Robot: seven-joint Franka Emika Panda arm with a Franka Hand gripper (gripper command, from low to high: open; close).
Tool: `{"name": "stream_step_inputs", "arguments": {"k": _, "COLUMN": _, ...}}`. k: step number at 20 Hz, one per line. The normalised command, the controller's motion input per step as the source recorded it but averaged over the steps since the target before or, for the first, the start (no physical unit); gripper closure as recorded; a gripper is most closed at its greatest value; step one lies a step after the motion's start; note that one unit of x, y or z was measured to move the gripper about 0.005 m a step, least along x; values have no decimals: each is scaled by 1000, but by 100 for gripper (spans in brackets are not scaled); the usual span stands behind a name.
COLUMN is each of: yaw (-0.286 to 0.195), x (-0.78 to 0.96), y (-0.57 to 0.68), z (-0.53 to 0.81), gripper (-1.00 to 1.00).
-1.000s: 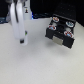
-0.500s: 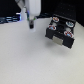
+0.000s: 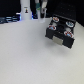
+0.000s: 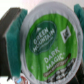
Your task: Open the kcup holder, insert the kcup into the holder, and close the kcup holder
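In the wrist view the kcup (image 4: 50, 42) fills the picture, showing a green lid with white print. My gripper (image 4: 49, 44) is shut on it, with a teal fingertip (image 4: 15, 42) on one side and another at the opposite edge (image 4: 80, 27). In the exterior view my gripper (image 3: 42, 11) hangs at the back, to the exterior view's left of the black kcup holder (image 3: 61, 34) and apart from it. The kcup itself is too small to make out there. A pale grey patch (image 3: 63, 41) shows at the holder's front. The holder's drawer stands open.
Several pods with reddish-and-white lids (image 3: 61, 23) sit in the holder's open drawer. A tall white bottle-shaped object (image 3: 25, 11) stands at the back on the exterior view's left. The white table (image 3: 30, 55) stretches across the front.
My arm has moved from the exterior view's left toward its right and further back, nearer the holder. The holder and the pods have not moved.
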Motion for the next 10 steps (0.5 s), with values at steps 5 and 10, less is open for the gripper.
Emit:
{"name": "stream_step_inputs", "arguments": {"k": 5, "yaw": 8, "x": 237, "y": 687, "z": 361, "gripper": 100}}
{"name": "stream_step_inputs", "arguments": {"k": 10, "yaw": 15, "x": 236, "y": 669, "z": 320, "gripper": 100}}
